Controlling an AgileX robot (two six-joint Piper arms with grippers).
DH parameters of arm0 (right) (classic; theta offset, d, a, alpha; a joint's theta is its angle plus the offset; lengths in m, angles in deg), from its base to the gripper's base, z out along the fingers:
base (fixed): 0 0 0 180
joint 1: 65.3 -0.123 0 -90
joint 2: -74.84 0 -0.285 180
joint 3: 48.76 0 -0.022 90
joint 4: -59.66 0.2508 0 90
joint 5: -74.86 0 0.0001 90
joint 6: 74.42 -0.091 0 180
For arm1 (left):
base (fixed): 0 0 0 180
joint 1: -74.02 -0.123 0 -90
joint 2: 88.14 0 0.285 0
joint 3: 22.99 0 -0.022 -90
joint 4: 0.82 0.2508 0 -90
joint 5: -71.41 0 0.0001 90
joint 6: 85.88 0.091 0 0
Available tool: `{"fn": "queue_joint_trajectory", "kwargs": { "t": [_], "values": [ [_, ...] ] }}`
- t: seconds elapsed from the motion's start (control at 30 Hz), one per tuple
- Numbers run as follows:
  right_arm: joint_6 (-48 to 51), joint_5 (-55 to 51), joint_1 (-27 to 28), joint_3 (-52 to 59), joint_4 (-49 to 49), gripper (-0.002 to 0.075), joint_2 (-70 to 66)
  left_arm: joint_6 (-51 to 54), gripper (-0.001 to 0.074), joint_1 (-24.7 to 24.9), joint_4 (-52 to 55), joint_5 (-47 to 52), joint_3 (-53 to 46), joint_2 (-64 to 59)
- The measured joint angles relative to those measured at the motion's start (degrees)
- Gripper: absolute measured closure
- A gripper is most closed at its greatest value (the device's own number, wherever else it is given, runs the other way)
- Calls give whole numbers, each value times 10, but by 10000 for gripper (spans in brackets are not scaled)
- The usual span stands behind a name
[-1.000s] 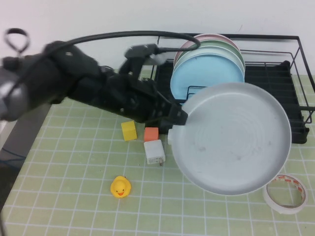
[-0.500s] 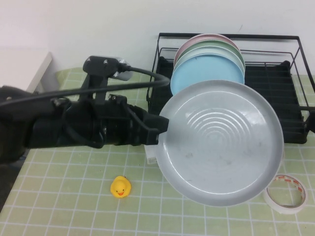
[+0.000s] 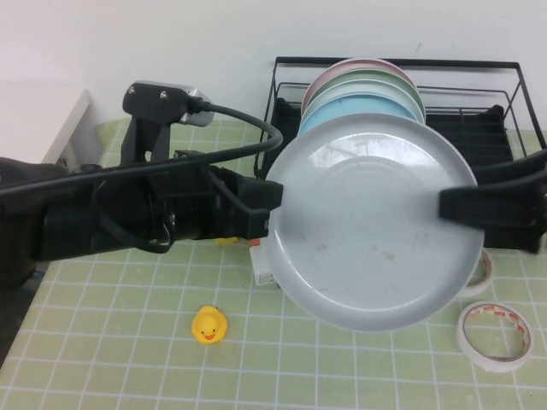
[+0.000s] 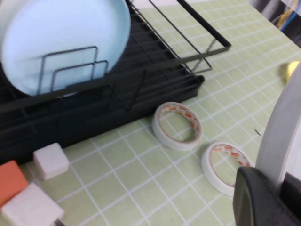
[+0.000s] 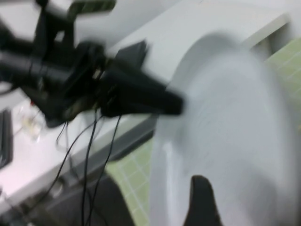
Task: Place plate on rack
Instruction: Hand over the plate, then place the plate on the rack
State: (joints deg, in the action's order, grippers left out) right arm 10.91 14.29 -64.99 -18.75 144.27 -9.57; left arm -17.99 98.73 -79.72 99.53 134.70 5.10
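Note:
The large pale grey plate (image 3: 376, 222) hangs in the air in front of the black wire rack (image 3: 504, 128), its face toward the high camera. My left gripper (image 3: 272, 207) is shut on the plate's left rim; in the left wrist view (image 4: 277, 188) the rim (image 4: 282, 127) runs between its jaws. My right gripper (image 3: 446, 207) reaches in from the right and overlaps the plate's right rim. In the right wrist view the plate (image 5: 235, 117) fills the picture in front of the right gripper (image 5: 202, 202).
A light blue plate (image 3: 359, 115) stands in the rack's left slots, with green and pink plates behind it. Two tape rolls (image 3: 493, 335) (image 4: 177, 125), a yellow duck (image 3: 209, 325), a white block (image 3: 261, 265) and small cubes (image 4: 51, 160) lie on the green mat.
The plate has risen and shifted left, toward the rack. My right arm has come in from the right edge and reached the plate's right rim. The left arm has drawn back a little.

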Motion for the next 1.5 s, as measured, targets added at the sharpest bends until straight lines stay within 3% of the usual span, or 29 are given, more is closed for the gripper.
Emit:
{"fn": "queue_joint_trajectory", "kwargs": {
  "t": [0.2,0.37,0.57,0.67,0.87,1.0,1.17,1.4,1.5],
  "values": [
    [13,85,-68,-4,-32,323,-10,2,732,0,-3,-9,0,0],
    [67,113,-79,-4,-23,579,-11,11,729,0,-3,-9,0,0],
    [80,155,-79,-4,-1,595,-13,20,708,0,-3,-7,0,1],
    [100,164,-80,-4,2,595,-13,20,613,0,-4,-7,0,1],
    [147,185,-80,-15,3,595,-16,20,295,0,-4,-8,0,5],
    [159,193,-80,-58,-7,595,-42,16,232,-13,3,-11,0,26],
    [164,192,-79,-152,-72,595,-109,-67,300,-61,60,-14,0,76],
    [142,96,-34,-331,-115,596,-226,-284,650,-163,247,39,-16,155],
    [135,47,-6,-417,-119,596,-286,-310,710,-178,261,55,-42,180]
  ]
}}
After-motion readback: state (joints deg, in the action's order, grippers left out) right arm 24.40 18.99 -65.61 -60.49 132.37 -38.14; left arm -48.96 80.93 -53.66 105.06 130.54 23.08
